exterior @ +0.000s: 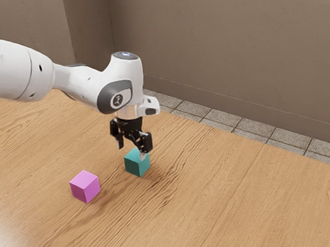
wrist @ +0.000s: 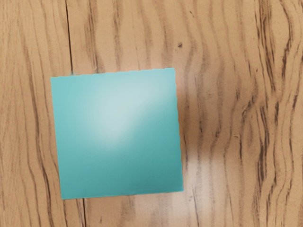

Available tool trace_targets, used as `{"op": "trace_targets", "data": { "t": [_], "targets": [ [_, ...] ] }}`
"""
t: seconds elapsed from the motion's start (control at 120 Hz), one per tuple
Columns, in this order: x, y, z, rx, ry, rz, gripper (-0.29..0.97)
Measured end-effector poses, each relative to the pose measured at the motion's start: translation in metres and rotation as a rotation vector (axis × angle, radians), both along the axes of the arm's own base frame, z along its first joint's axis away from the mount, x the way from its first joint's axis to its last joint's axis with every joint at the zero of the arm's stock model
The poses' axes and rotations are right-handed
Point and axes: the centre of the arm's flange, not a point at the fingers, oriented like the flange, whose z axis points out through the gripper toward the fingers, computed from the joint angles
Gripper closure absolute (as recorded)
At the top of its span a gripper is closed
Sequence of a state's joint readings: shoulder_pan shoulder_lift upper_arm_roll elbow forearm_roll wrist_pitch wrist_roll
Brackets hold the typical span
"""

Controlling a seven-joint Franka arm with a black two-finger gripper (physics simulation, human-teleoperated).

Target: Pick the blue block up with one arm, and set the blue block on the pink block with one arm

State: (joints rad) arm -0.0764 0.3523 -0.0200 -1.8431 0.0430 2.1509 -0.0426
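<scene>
Black fingers of the tool (exterior: 132,148) stand spread apart, holding nothing, just above the blue block (exterior: 136,163). One fingertip looks to be at or almost on the block's top edge; I cannot tell if it touches. The block sits flat on the bench (exterior: 232,209), and it reads more teal than blue.

From the wrist view the blue block (wrist: 117,132) lies right under the hand, its edges turned a little from the camera's own lines. The step in hand seems to be the descent for the grasp. To do it well, square the fingers to two opposite flat faces. Centre the tool so neither tip lands on top, then lower until the pads bracket the sides before closing.

The pink block (exterior: 84,186) waits near the blue one, toward the exterior view's left and closer to the camera, the two apart with bare wood between.

The bench is pale, strongly grained wood. Beyond its far edge runs a strip of grey floor tiles (exterior: 256,128) under a plain brown wall (exterior: 245,44).
</scene>
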Motion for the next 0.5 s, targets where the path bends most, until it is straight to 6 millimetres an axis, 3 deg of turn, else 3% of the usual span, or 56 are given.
{"op": "trace_targets", "data": {
  "t": [0.283,0.5],
  "targets": [
    [0.018,0.008,-0.008,0.007,0.005,0.001,0.0],
    [0.025,0.015,-0.033,0.014,0.042,0.002,0.0]
  ]
}}
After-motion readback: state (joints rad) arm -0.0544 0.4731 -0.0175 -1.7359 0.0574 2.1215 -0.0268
